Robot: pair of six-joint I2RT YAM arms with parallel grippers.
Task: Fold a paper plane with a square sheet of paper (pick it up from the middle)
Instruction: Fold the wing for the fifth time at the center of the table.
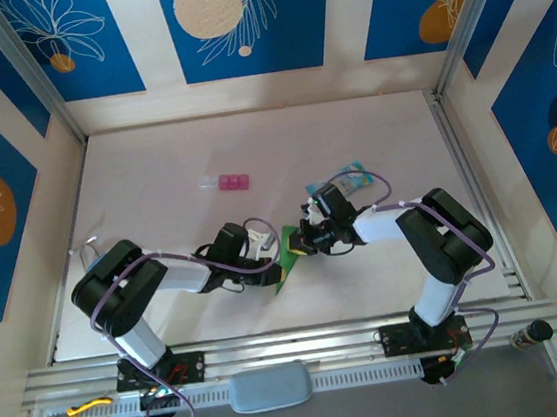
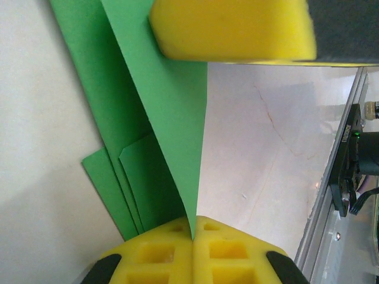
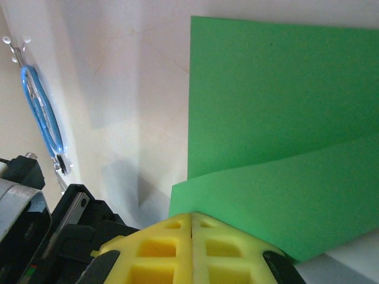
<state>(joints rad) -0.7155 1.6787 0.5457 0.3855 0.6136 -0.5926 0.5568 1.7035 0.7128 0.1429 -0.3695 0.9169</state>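
Observation:
The bright green sheet of paper (image 1: 287, 265) lies creased into narrow overlapping layers on the table between both arms. My left gripper (image 2: 192, 229) is shut on the edge of one raised flap of the sheet (image 2: 166, 112), which stands up from the flat layers. In the top view the left gripper (image 1: 273, 249) meets the paper from the left and the right gripper (image 1: 303, 244) from the right. My right gripper (image 3: 192, 216) is shut, its tips against a folded flap of the paper (image 3: 278, 100). One of its yellow pads (image 2: 231, 26) rests on the far end of the raised flap.
A small pink block (image 1: 225, 182) lies farther back on the white table. A pale blue packet (image 1: 351, 174) sits behind the right wrist. A metal rail (image 2: 346, 160) runs along the table's near edge. A blue loop (image 3: 41, 115) hangs at the left edge.

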